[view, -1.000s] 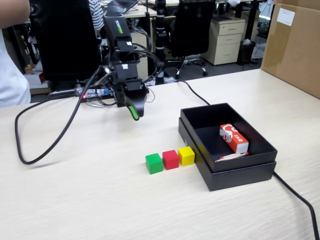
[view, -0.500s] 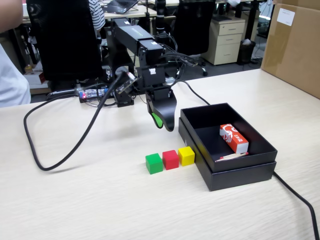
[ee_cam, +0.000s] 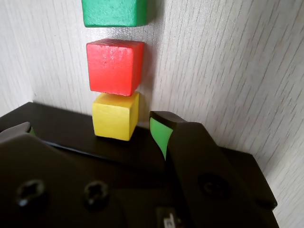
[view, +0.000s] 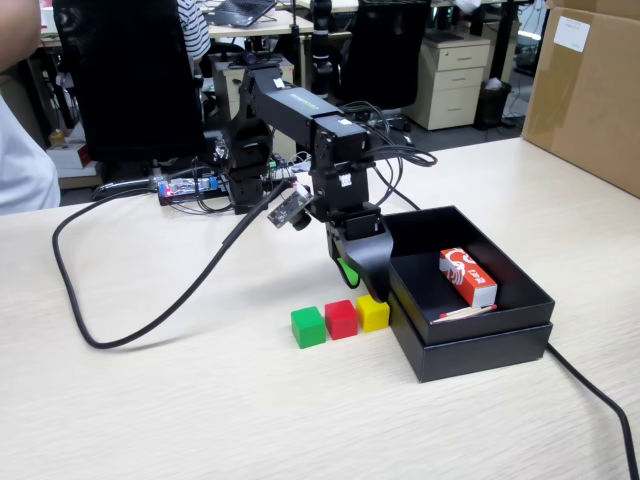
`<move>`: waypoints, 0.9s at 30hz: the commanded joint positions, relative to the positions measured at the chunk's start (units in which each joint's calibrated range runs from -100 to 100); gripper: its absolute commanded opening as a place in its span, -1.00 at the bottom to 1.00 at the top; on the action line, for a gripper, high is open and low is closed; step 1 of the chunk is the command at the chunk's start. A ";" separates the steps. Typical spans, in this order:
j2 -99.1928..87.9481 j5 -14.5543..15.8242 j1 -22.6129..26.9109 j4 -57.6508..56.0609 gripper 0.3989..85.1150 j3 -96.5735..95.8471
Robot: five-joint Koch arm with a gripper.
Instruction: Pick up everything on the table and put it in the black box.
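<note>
Three cubes stand in a close row on the table (view: 150, 400): green (view: 308, 326), red (view: 341, 319) and yellow (view: 373, 313). The yellow one is next to the left wall of the black box (view: 480, 345). My gripper (view: 360, 283) hangs open and empty just behind and above the yellow cube, at the box's left edge. In the wrist view the green (ee_cam: 114, 12), red (ee_cam: 115, 66) and yellow (ee_cam: 115, 116) cubes run top to bottom. The yellow cube sits ahead of my open gripper (ee_cam: 90, 127), against the box (ee_cam: 57, 121). The green-padded finger (ee_cam: 159, 133) is to its right.
A red-and-white carton (view: 467, 276) and a thin red-tipped stick (view: 465, 312) lie inside the black box. A big brown cardboard box (view: 590, 90) stands at the far right. Black cables (view: 130, 330) loop across the table left of the cubes; another (view: 600, 400) runs right of the box.
</note>
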 commanded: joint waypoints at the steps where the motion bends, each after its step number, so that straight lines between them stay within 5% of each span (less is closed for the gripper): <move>1: 0.56 0.15 0.63 -0.54 0.11 5.73; 14: 9.39 0.59 1.37 -0.54 -0.02 9.17; 21: 11.80 0.68 1.51 -0.97 -0.41 10.35; 27: 12.15 1.51 1.37 -1.06 -0.99 10.90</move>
